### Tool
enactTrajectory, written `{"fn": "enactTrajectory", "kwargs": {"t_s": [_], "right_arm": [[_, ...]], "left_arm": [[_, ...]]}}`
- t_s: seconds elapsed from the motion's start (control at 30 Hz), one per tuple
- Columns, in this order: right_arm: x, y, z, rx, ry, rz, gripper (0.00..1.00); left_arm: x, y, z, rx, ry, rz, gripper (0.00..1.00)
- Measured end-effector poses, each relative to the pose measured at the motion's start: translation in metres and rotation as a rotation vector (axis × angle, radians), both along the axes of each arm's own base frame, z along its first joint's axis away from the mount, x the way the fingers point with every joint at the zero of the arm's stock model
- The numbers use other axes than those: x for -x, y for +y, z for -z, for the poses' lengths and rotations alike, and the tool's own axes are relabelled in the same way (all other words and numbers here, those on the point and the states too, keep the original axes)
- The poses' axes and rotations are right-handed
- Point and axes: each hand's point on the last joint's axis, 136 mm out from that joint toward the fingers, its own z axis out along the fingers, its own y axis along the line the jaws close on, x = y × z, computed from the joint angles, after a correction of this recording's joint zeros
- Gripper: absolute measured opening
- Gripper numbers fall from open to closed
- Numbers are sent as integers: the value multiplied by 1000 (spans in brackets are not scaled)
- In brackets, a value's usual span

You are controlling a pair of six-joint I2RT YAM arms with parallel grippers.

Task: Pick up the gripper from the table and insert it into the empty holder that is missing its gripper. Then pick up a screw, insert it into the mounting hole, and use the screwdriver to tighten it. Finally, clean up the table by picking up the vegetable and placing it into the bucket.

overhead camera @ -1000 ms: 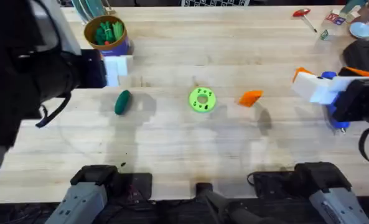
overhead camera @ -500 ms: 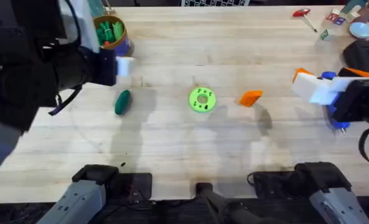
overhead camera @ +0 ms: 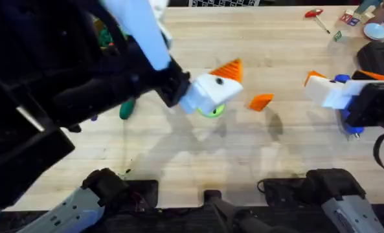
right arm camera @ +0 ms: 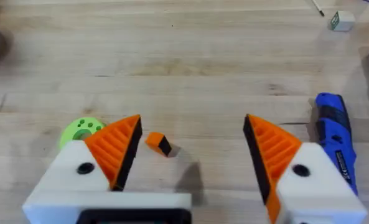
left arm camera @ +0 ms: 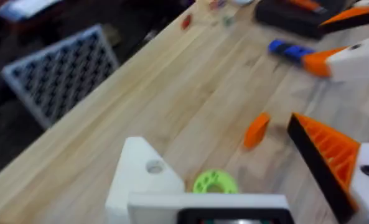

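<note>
- left gripper (overhead camera: 212, 87) raised over table centre, jaws spread, holding nothing; one side is the bare white holder (left arm camera: 144, 177), other carries an orange finger (left arm camera: 330, 152)
- right gripper (right arm camera: 190, 149) at right side, jaws spread, empty
- screwdriver (right arm camera: 335, 134) lies just beside right gripper
- gripper (overhead camera: 261, 101) lies on table (overhead camera: 243, 162), right of lime disc (right arm camera: 81, 130)
- vegetable (overhead camera: 125, 110) left of centre
- bucket (overhead camera: 103, 35) far left, mostly hidden by arm
</note>
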Motion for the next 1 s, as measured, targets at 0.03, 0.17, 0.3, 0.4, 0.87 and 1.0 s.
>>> {"fn": "enactTrajectory", "kwargs": {"t_s": [0.03, 0.17, 0.3, 0.4, 0.87, 1.0], "right_arm": [[0, 0, 0, 0, 0, 0, 991], [0, 0, 0, 0, 0, 0, 991], [0, 0, 0, 0, 0, 0, 990], [0, 0, 0, 0, 0, 0, 991], [0, 0, 0, 0, 0, 0, 991], [0, 0, 0, 0, 0, 0, 991]], "left_arm": [[5, -7, -3, 11, -8, 35, 988], [28, -28, -3, 28, 6, 167, 987], [39, -33, 2, 20, 36, 221, 987], [40, -34, 2, 22, 36, 228, 986], [4, -68, 14, 31, 24, 232, 987], [7, -65, 9, 79, -44, 235, 987]]}}
